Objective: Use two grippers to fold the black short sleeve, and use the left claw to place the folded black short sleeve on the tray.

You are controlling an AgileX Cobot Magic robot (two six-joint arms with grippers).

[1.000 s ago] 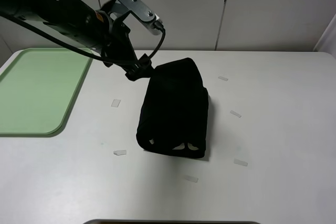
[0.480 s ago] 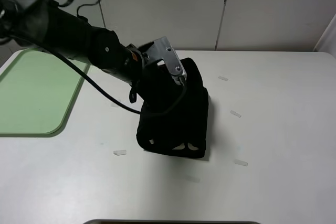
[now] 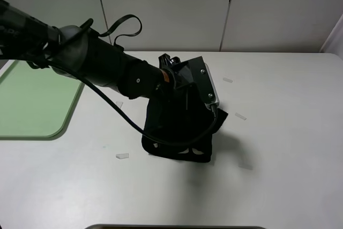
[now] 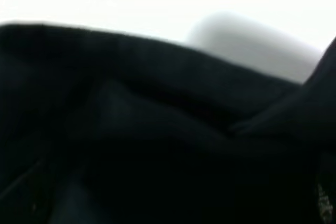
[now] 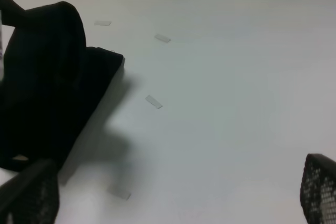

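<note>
Left claw point(image 3: 201, 97) just swung in over the folded black shirt point(image 3: 179, 132), jaws apart, so the pickup for the tray point(image 3: 32, 100) looks next.

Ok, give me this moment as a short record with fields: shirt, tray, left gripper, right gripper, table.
shirt: black short sleeve, folded bundle on the table, not on the tray
tray: green tray, at the table's left edge, nothing visible on it
left gripper: left claw, over the shirt, jaws hidden
right gripper: right gripper, open, away from the shirt, holding nothing
table: white table, small tape strips scattered
</note>
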